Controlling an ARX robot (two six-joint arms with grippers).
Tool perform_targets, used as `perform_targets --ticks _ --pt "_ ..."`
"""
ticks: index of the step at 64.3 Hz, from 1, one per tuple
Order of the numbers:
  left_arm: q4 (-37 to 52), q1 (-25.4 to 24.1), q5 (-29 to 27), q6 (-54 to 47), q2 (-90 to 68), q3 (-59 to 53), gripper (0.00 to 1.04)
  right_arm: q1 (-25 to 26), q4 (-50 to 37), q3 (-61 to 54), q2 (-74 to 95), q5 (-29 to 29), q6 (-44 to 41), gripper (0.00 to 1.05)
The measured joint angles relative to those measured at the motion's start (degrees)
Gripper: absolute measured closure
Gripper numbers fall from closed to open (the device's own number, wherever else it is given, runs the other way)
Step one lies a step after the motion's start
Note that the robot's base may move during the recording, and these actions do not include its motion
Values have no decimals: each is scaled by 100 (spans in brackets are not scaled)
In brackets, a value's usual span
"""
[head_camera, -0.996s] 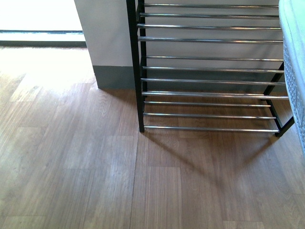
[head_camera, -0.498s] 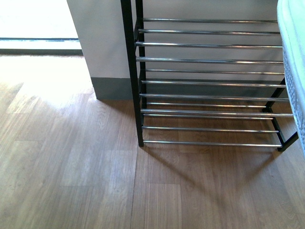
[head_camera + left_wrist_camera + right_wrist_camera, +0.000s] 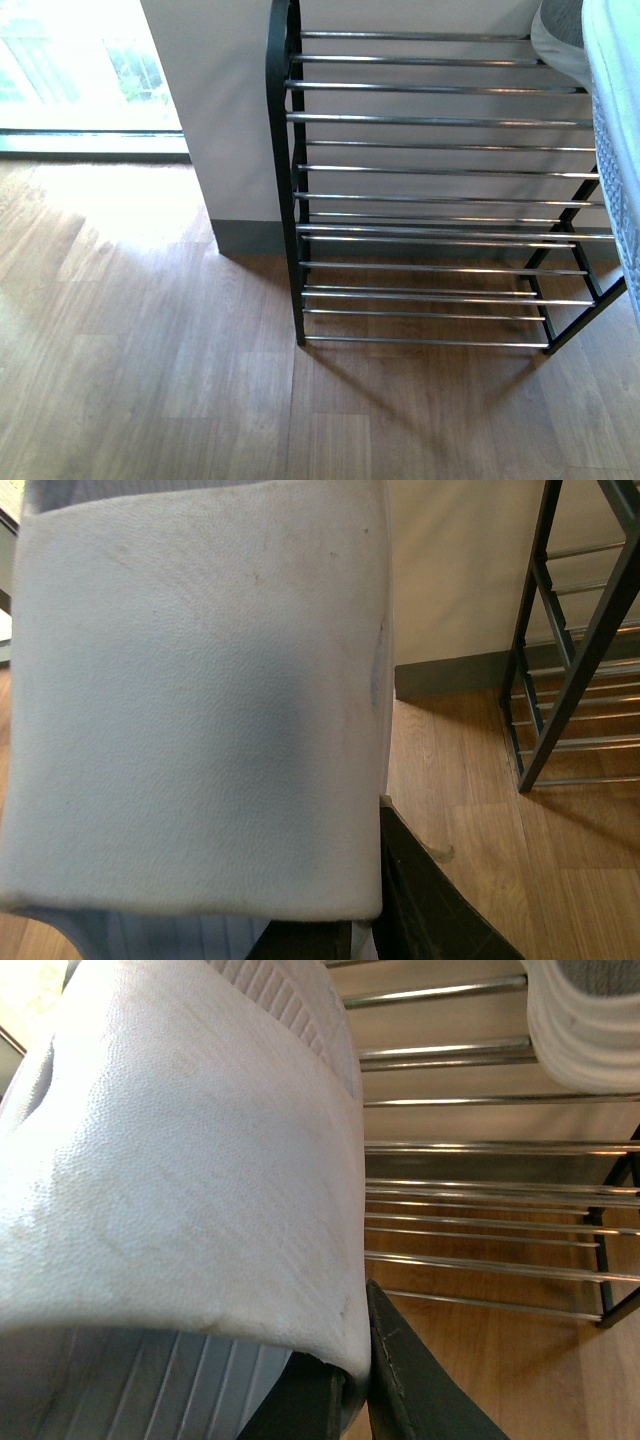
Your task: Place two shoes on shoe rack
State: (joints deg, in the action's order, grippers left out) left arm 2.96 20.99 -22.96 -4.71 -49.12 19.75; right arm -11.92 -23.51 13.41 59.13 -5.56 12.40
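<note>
The shoe rack (image 3: 440,200) stands against the wall, with black side frames and silver rods. A grey sneaker with a white sole (image 3: 558,40) rests on an upper tier at the right; its sole (image 3: 585,1030) also shows in the right wrist view. My left gripper (image 3: 365,920) is shut on a light-blue slide (image 3: 190,700), clamping the strap's edge, with the rack (image 3: 560,680) off to one side. My right gripper (image 3: 355,1385) is shut on the other light-blue slide (image 3: 180,1160), right in front of the rack's rods (image 3: 480,1190). That slide (image 3: 615,170) fills the front view's right edge.
A white wall corner with a grey skirting board (image 3: 250,235) stands left of the rack. Wooden floor (image 3: 150,350) spreads in front of the rack and to the left, up to a bright window (image 3: 80,70).
The front view has shifted upward: the rack now sits lower in the picture, and the grey sneaker and more of the window have come into sight. The slide stays at the right edge.
</note>
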Motion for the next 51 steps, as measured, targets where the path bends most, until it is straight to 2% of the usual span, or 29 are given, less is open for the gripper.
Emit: perform_targets --ticks 51 --pt "2 0 -2 0 0 0 103 0 -2 2 0 -2 0 103"
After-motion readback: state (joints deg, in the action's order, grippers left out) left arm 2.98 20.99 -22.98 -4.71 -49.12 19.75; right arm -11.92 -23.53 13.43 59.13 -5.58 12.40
